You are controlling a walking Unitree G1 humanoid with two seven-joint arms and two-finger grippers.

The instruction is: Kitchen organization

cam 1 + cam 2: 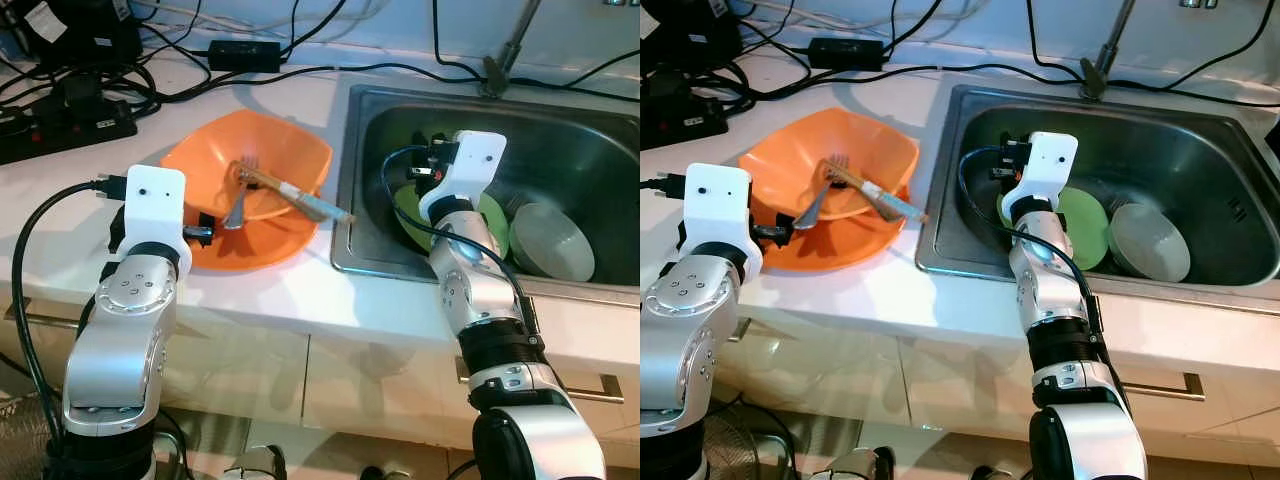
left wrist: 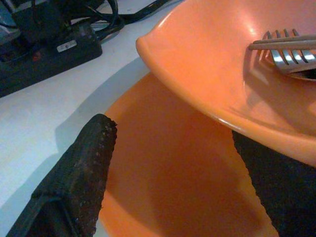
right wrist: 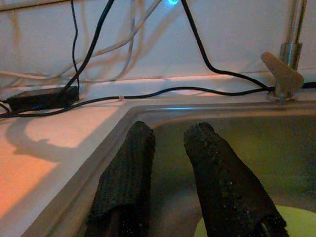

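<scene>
Our left gripper [image 2: 168,163] stands wide open at the near rim of the flat orange plastic plate [image 2: 173,187], one black finger [image 2: 79,173] on the white countertop [image 1: 270,290] side of the rim, the other over the plate's surface; nothing is clamped between them. Just beyond the fingers, the squarish orange plastic bowl [image 1: 255,160] sits on that plate, holding a steel fork [image 1: 240,195] and a pair of wooden chopsticks [image 1: 295,195] whose tips jut past the bowl's edge toward the stainless steel sink [image 1: 590,150].

Our right gripper [image 3: 168,148] hovers above the sink near its left wall, fingers slightly parted with a narrow gap and empty. Below it lies a round green plate [image 1: 1085,225], and just beside that a pale round bowl [image 1: 1150,240]. Black cables [image 1: 300,72], a power adapter [image 1: 243,53] and a power strip [image 1: 65,125] crowd the counter behind.
</scene>
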